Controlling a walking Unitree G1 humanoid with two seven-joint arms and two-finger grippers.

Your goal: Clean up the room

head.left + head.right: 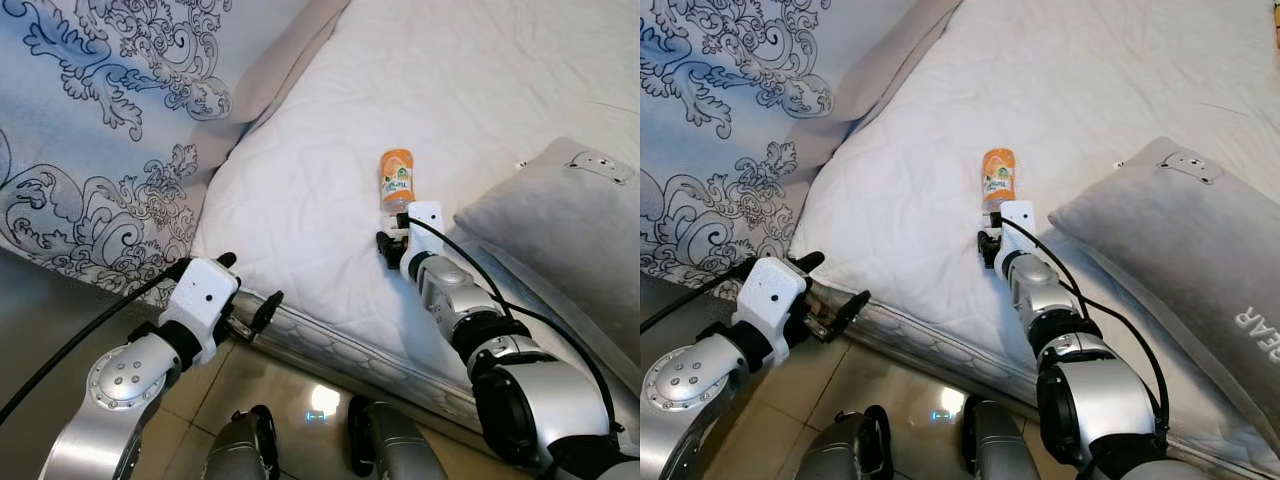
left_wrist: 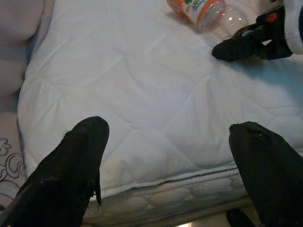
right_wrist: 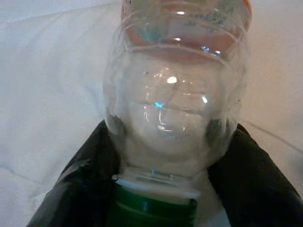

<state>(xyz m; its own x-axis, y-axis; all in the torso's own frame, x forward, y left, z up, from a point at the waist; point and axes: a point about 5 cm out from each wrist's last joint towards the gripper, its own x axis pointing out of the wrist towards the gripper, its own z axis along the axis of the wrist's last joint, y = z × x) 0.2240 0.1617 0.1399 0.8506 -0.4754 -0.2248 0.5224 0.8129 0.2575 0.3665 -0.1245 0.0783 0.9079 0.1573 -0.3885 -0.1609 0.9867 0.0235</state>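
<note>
A clear plastic bottle [image 1: 397, 178] with an orange label and a green cap [image 3: 151, 208] lies on the white mattress [image 1: 300, 190], cap end toward me. My right gripper [image 3: 161, 156] reaches over the bed edge and is open around the bottle's clear shoulder, one black finger [image 3: 75, 184] on each side. The bottle still rests on the sheet. My left gripper [image 1: 250, 290] hangs open beside the mattress corner, low and to the left, holding nothing; its fingers [image 2: 71, 165] stand wide apart.
A grey pillow [image 1: 560, 220] lies on the bed to the right of the bottle. A blue-patterned duvet [image 1: 100, 120] drapes over the bed's left side. Tiled floor [image 1: 250, 385] and my feet are below the mattress edge.
</note>
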